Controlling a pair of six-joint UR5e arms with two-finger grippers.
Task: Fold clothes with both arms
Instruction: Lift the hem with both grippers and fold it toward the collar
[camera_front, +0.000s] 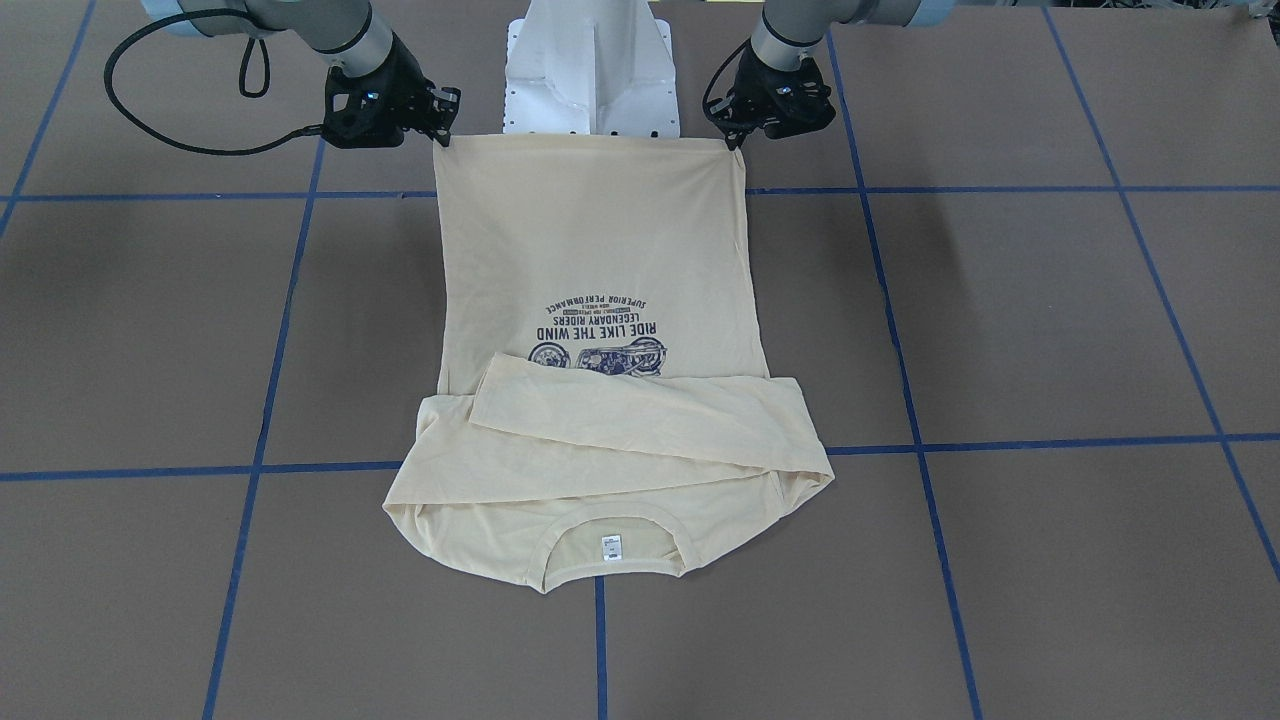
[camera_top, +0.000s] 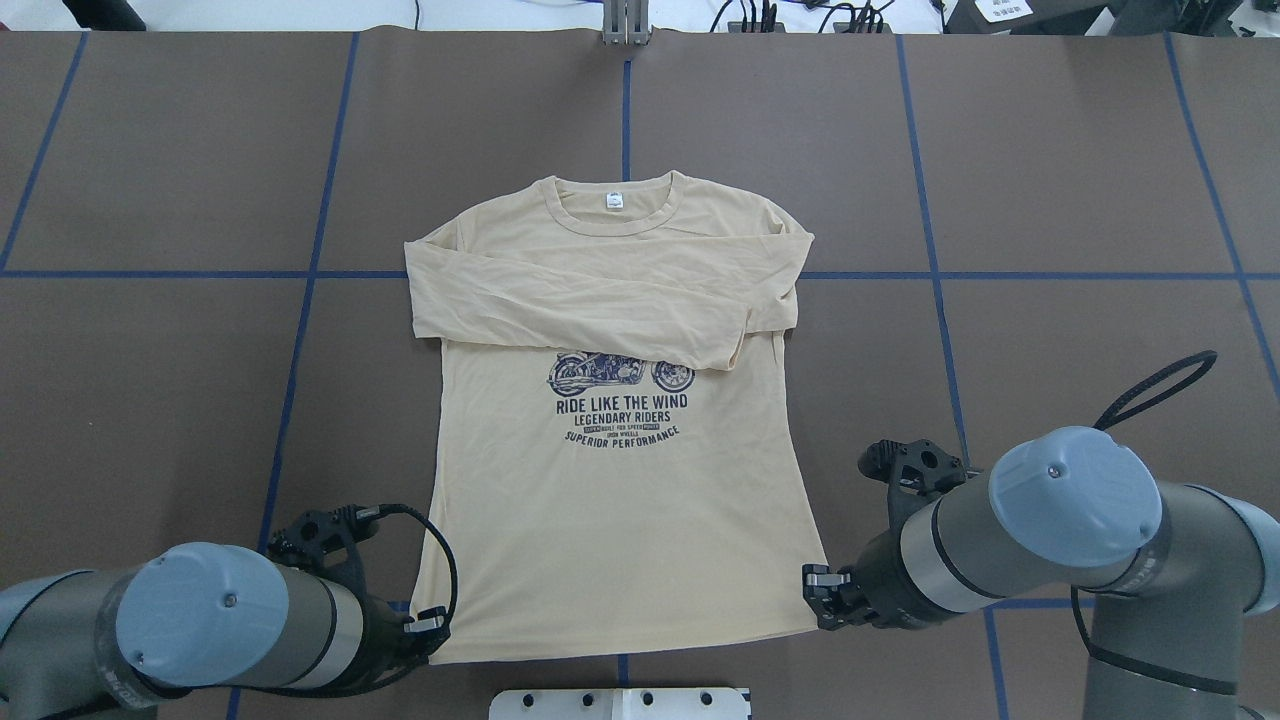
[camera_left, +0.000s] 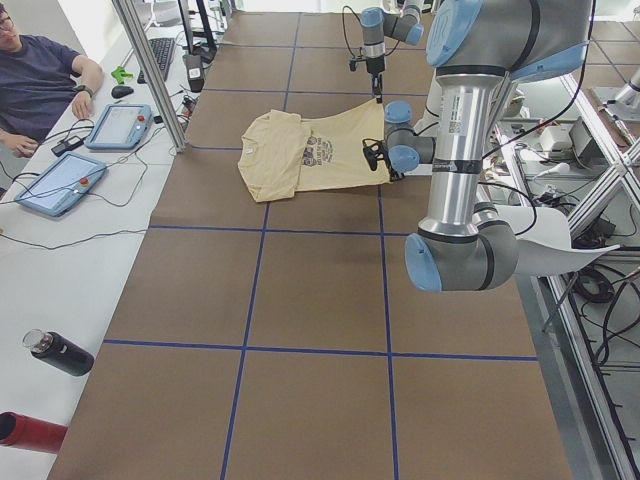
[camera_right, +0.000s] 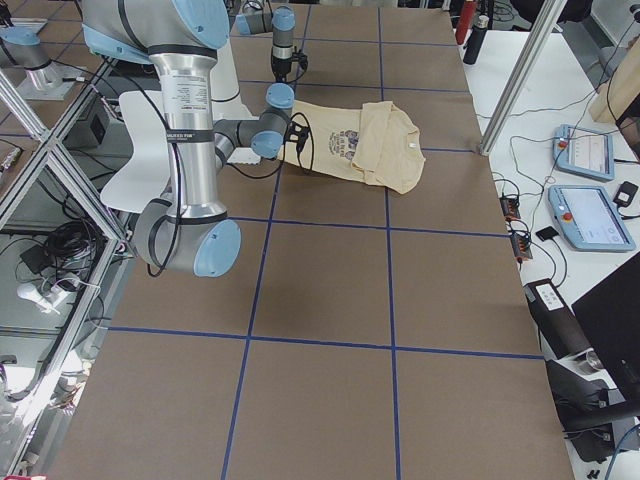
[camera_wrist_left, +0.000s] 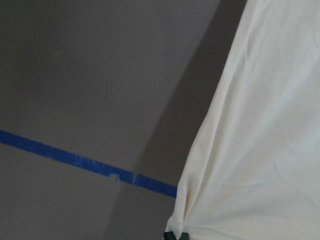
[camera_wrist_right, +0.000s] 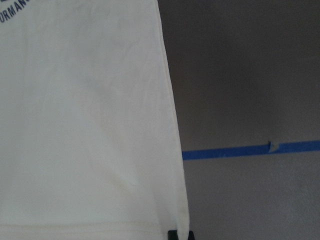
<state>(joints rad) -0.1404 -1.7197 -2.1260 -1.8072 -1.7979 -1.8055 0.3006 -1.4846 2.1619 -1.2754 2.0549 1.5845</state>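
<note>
The cream-yellow long-sleeved shirt lies print up, collar at the far side. Both sleeves are folded across its chest. My left gripper is shut on the hem's left corner and my right gripper on the hem's right corner. In the front-facing view the hem stretches taut between the left gripper and the right gripper, raised a little off the table. Each wrist view shows the shirt's side edge running down to the fingertips at the bottom of the frame.
The white pedestal base stands just behind the hem, between the arms. Blue tape lines grid the brown table. A seated person, tablets and bottles are beyond the table's far side.
</note>
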